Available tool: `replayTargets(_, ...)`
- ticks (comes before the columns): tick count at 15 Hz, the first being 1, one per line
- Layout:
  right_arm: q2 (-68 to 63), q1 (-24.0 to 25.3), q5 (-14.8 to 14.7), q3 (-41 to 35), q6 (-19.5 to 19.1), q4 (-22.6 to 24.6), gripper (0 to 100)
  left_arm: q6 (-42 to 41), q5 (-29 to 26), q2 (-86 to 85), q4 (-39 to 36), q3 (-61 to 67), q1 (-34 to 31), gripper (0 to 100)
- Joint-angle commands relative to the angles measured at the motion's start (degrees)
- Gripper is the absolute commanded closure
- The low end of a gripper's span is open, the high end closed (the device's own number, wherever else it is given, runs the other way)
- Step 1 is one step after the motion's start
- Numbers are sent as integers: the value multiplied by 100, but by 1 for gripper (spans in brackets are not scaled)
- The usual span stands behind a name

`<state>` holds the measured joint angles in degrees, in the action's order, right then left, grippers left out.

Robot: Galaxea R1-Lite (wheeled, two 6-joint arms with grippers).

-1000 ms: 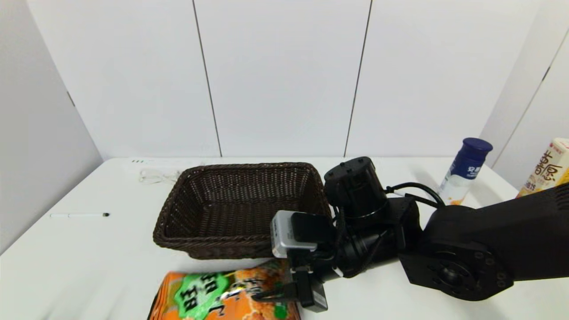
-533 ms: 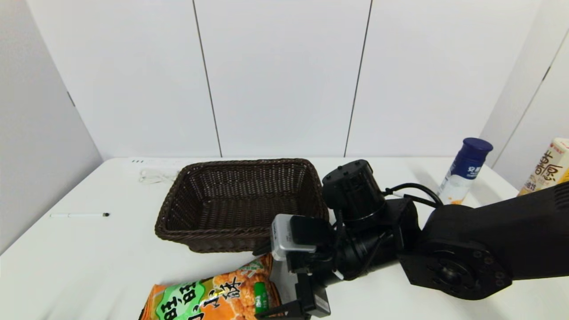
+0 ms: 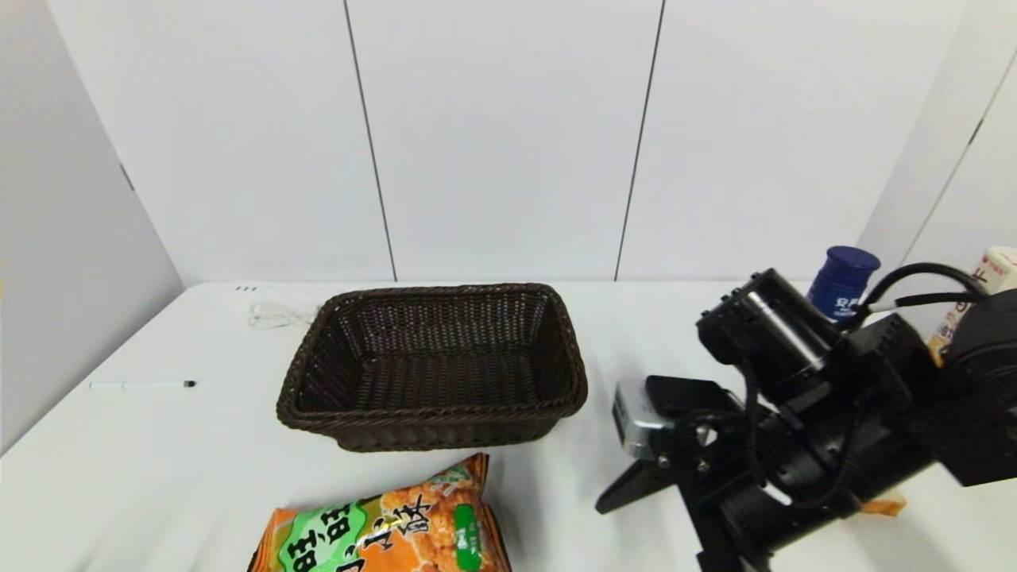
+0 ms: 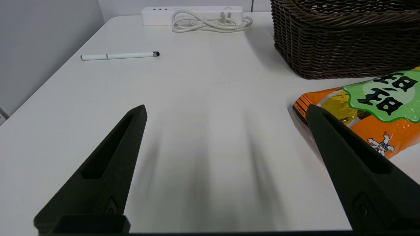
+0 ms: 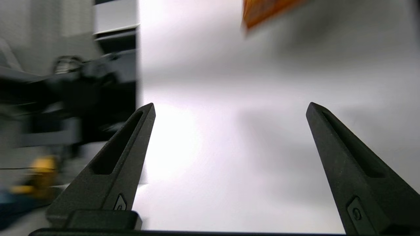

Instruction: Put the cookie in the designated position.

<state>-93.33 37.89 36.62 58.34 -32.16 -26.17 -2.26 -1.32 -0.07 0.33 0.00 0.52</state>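
The cookie [image 3: 381, 532], an orange foil bag with a green label, lies flat on the bare white tabletop [image 3: 199, 477] just in front of the basket, and nothing holds it. Part of it runs past the near edge of the head view. My right gripper [image 3: 667, 524] hangs open to the right of the bag, well apart from it; in the right wrist view the gripper [image 5: 230, 105] is empty, with a corner of the cookie [image 5: 265, 9] far off. My left gripper [image 4: 225, 106] is open and empty, low over the table, with the cookie [image 4: 377, 101] beside one finger.
A dark wicker basket [image 3: 433, 365] stands empty mid-table behind the bag. A white pen [image 3: 141, 384] lies at the left, and a power strip [image 4: 192, 11] with coiled cable at the back. A blue-capped bottle [image 3: 842, 278] and yellow carton [image 3: 993, 278] stand back right.
My right gripper has let go of the bag and swung away to the right. The bag slid a little left and toward me, then came to rest.
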Motion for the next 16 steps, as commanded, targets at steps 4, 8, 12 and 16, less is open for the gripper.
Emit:
replayTargets(4, 1142, -792, -3038, 415, 2003, -1241, 0, -3, 0, -1, 2, 0, 0, 0)
replayTargets(8, 1933, -801, -5314, 397, 2803, -1030, 0, -3, 0, -1, 2, 0, 0, 0)
replayTargets(12, 2645, -1196, -6132, 72, 2847, 587, 0, -12, -9, -1, 2, 0, 0, 0)
replayTargets(16, 4174, -1662, -6097, -1660, 2469, 3268, 0, -3, 0, -1, 2, 0, 0, 0)
